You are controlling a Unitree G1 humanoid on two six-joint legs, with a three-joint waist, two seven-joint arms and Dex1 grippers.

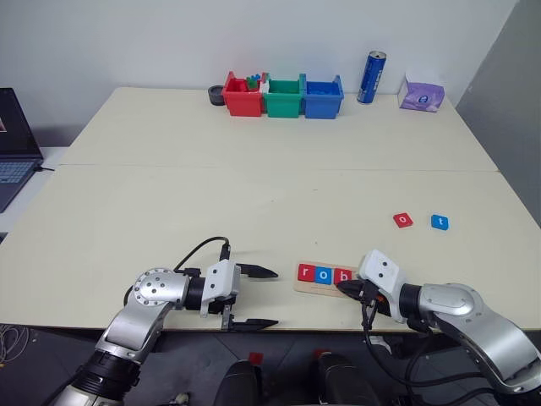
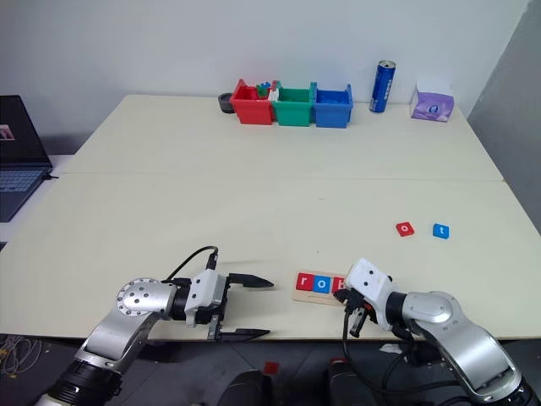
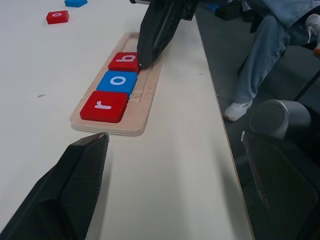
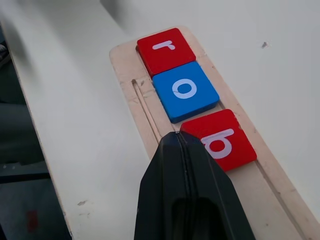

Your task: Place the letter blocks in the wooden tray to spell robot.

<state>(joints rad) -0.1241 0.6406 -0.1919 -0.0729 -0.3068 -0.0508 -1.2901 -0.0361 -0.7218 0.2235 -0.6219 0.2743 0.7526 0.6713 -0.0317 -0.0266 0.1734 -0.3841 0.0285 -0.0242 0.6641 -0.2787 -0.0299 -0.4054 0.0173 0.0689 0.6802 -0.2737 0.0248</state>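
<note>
The left claw (image 1: 254,298) is wide apart and holds nothing, hovering by the desk (image 1: 254,169) edge. The right claw (image 4: 178,136) is pressed together, its tip touching the red square b block (image 4: 220,140). The long light-wood tray (image 3: 145,107) holds r, o, b. Farther off lie a red o block (image 1: 403,220) and a blue t block (image 1: 439,222).

Tiles r (image 1: 306,272), o (image 1: 322,274), b (image 1: 341,276) in tray (image 1: 314,288); loose o (image 1: 403,220), t (image 1: 439,222) behind, right.
</note>
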